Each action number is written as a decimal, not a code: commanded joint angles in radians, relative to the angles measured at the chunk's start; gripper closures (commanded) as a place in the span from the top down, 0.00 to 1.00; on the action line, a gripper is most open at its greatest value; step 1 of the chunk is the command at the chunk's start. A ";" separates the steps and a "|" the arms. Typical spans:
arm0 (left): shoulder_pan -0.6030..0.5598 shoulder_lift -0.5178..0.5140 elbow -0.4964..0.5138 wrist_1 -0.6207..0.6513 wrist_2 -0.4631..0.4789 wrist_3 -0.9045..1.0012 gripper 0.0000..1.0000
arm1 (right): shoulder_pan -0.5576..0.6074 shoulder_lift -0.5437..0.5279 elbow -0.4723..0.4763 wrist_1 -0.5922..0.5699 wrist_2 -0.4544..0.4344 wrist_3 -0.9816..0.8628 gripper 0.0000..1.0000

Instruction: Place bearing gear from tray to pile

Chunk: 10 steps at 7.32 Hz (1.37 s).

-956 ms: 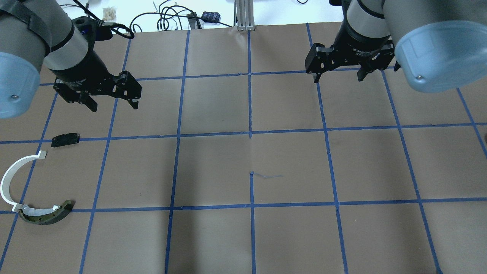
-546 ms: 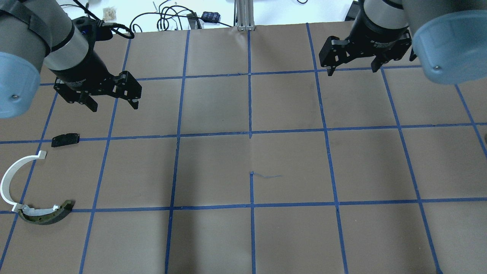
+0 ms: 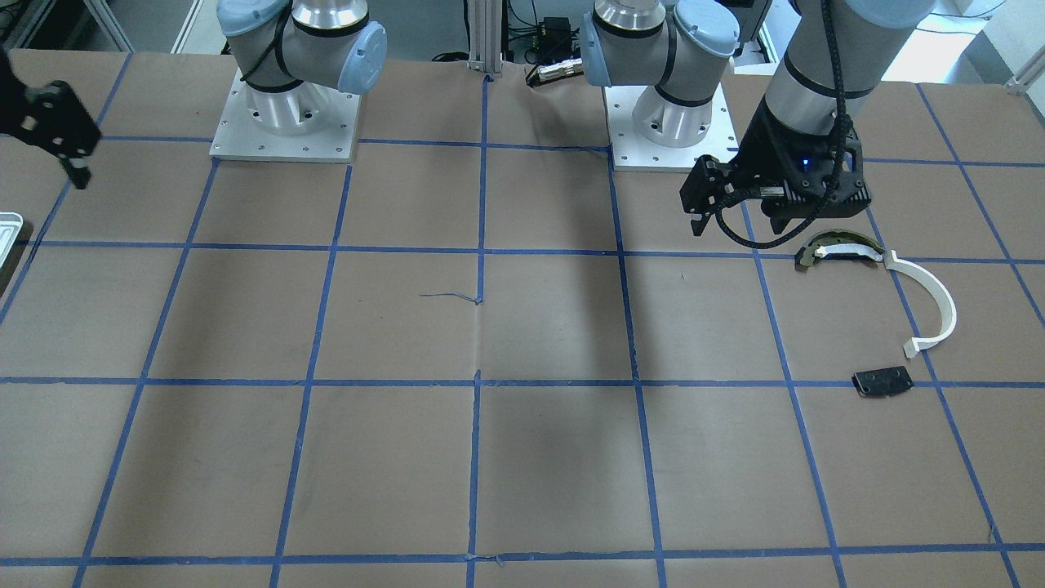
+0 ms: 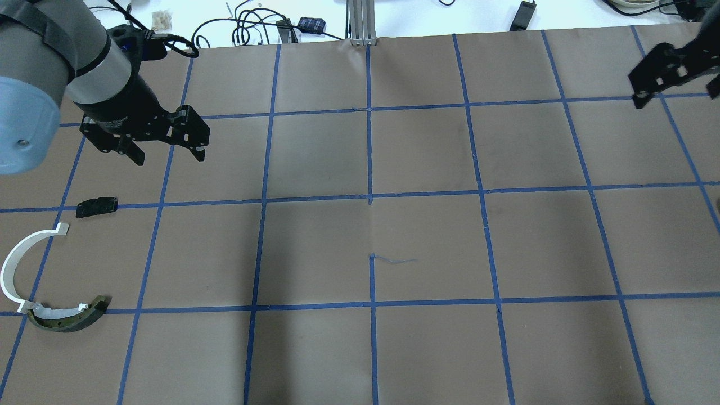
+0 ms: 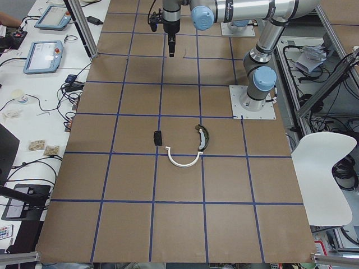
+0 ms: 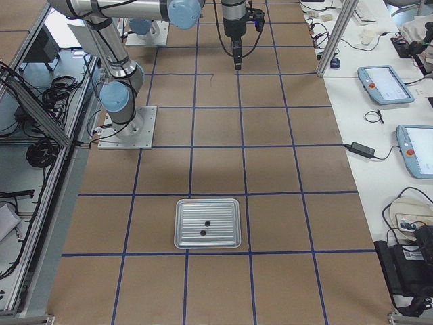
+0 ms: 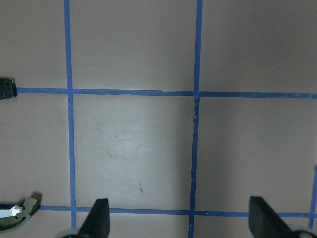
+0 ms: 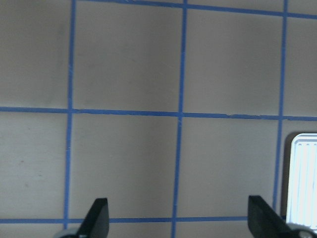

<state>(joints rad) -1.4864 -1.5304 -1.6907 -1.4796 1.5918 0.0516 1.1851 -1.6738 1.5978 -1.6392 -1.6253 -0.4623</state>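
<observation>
Right gripper (image 8: 179,220) hangs empty, fingers (image 8: 98,220) spread wide over bare paper. The tray (image 8: 303,183) shows only as a ribbed silvery rim at the edge of the right wrist view, just outboard of one finger. Step in hand, by my read: the reach to the tray, nothing picked yet. To do it well: centre over the tray first, drop straight down with the jaws wide, and close across the part's outside, clear of the raised rim. The exterior right view shows two small dark parts (image 6: 201,233) lying apart near the tray's middle. They are too small to tell which is the bearing gear, so confirm from the wrist camera before closing. Risk: a small round part may skid on the metal.

Left gripper (image 4: 169,158) is also empty, fingers apart, hovering above the table near the pile (image 5: 183,163) — olive-and-black curved piece (image 4: 70,319) nearest it, then black plate, then the white arc touching the curved piece's end. Pile and tray sit well apart, at opposite ends of the table.

Surface: flat brown paper (image 4: 427,242) with a blue tape grid (image 4: 369,152) and a small loose tape tail (image 4: 396,260) near the centre. Beyond: arm bases (image 3: 286,122), cables (image 4: 247,25) on a white bench, pendant screens (image 6: 385,82), a white chair (image 5: 322,162).
</observation>
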 commanded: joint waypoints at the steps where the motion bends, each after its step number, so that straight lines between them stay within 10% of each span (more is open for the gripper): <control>1: 0.000 0.002 -0.001 -0.001 0.001 0.001 1.00 | -0.215 0.005 0.022 -0.010 -0.001 -0.442 1.00; 10: 0.000 -0.001 -0.003 -0.001 0.001 0.001 1.00 | -0.722 0.564 0.172 -0.607 0.062 -1.415 0.93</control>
<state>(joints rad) -1.4864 -1.5298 -1.6925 -1.4806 1.5930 0.0522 0.4794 -1.1733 1.7682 -2.1772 -1.5739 -1.7996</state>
